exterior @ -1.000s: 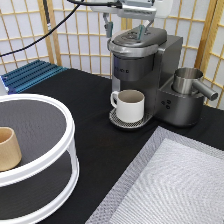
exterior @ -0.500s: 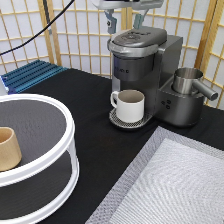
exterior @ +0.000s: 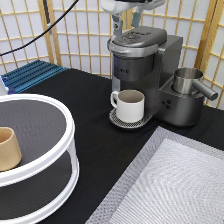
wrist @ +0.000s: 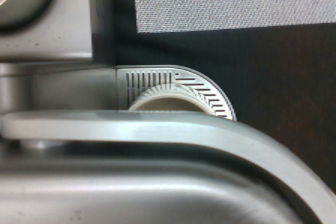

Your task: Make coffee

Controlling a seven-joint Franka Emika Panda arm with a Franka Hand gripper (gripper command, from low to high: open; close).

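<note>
My gripper [exterior: 126, 22] hangs at the exterior view's top, just above the closed lid of the grey coffee machine [exterior: 140, 55]. Its fingers are apart with nothing between them. A white mug with a handle [exterior: 130, 104] stands on the machine's round drip tray [exterior: 117, 120] under the spout. The wrist view looks down over the machine's lid [wrist: 150, 190] onto the mug's rim [wrist: 176, 97] and the slotted drip tray [wrist: 161, 79]. The coffee pod is not in view.
A tan handleless cup [exterior: 7, 147] stands on a white two-tier round stand [exterior: 65, 130] at the exterior view's left. A metal jug [exterior: 187, 80] sits on the machine's right side. A grey mesh mat [exterior: 175, 185] lies bottom right, a blue rack [exterior: 32, 75] far left.
The gripper has risen a little above the machine's lid and shifted slightly right. The mug, cup and machine have not moved.
</note>
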